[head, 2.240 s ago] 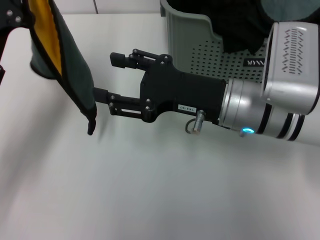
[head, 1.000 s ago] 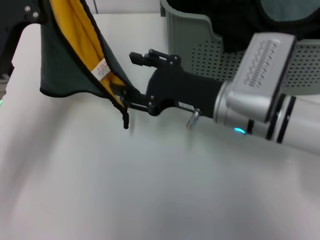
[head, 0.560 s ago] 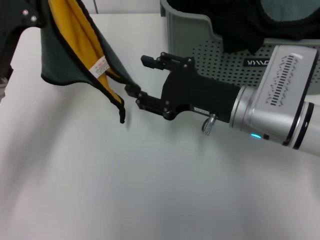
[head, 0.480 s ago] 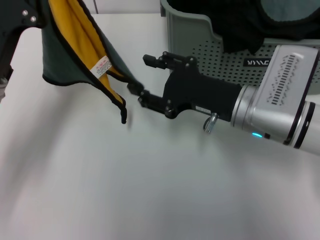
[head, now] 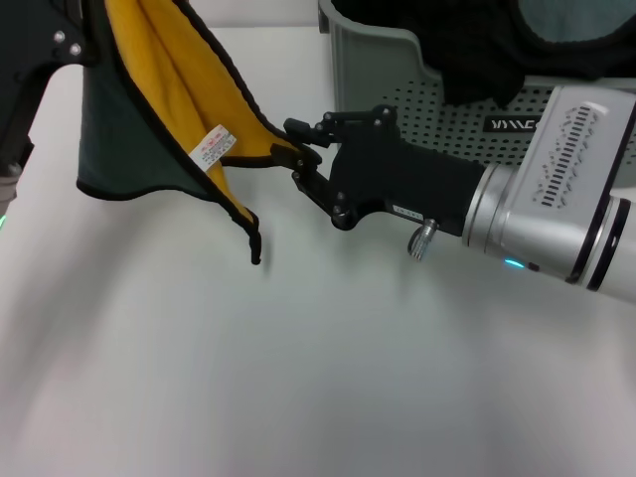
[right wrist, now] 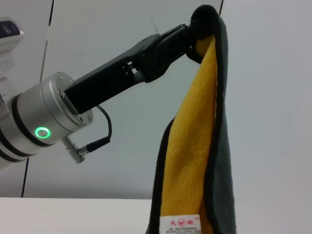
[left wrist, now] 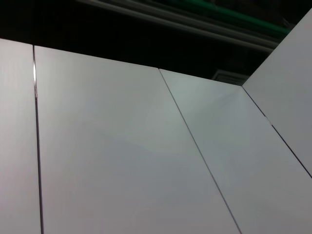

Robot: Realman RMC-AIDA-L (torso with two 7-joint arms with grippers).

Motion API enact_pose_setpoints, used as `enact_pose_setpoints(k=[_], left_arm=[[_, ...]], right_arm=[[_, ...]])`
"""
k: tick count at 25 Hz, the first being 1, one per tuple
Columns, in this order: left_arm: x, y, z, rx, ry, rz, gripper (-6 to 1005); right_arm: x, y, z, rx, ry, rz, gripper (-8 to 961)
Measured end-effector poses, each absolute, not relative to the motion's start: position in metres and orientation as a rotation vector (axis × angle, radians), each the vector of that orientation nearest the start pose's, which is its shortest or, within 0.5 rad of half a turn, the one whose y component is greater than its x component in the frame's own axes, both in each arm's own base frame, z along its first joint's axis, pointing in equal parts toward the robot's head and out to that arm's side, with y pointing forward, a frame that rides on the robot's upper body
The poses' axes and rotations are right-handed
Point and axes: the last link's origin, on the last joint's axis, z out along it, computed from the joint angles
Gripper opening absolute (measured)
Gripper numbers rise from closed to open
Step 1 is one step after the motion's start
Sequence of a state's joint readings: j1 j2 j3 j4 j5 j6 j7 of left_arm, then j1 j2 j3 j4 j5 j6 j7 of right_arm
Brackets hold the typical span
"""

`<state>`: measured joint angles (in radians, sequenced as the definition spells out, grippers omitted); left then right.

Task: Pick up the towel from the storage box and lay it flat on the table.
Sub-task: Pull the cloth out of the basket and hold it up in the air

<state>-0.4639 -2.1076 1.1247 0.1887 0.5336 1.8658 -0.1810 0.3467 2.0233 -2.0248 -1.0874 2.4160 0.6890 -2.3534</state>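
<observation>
The towel (head: 164, 94) hangs over the table (head: 298, 378), mustard yellow inside the fold and dark grey-green outside, with a white label (head: 214, 146). In the right wrist view my left gripper (right wrist: 194, 30) is shut on the towel (right wrist: 195, 146) at its top corner. In the head view the left arm (head: 40, 40) is at the top left. My right gripper (head: 296, 149) reaches in from the right and is closing on the towel's black-stitched side edge. The storage box (head: 397, 89) stands behind the right arm. The left wrist view shows wall panels and a dark space above them.
A black cloth (head: 467, 50) and a teal-grey cloth (head: 576, 25) lie in the storage box at the back right. The towel's lowest corner (head: 255, 253) dangles just above the tabletop. My right forearm (head: 556, 219) stretches across the right side.
My right gripper has moved down to the towel's side edge and is closing on it. The towel's fold is now drawn out toward the right.
</observation>
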Motion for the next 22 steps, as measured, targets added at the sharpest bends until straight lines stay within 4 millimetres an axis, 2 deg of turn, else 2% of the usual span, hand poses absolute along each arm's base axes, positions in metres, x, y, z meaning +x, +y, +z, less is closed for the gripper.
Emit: enact_pose_setpoints(k=[2,7,13,22], left_arm=[[-0.2338,0.2991,0.0374,-1.548,0.243,-1.238,20],[-0.2343,0.2974,0.0381,-1.543,0.245,-1.243,20],[-0.2350,0.2940,0.0400,-1.536,0.237,-1.270,20],[-0.2388,0.2908,0.0399,-1.536,0.226,-1.261,20]], right_arm=[[0.1253,0.3182,-0.0840,-2.478,-0.061,0.851,304],[0.1283,0.3174,-0.0834,-2.474,-0.054,0.847,166],[0.1301,0.3167,-0.0831,-2.472,-0.046,0.846,85],[0.1294,0.3135,-0.0825,-2.482,-0.059,0.869,65]])
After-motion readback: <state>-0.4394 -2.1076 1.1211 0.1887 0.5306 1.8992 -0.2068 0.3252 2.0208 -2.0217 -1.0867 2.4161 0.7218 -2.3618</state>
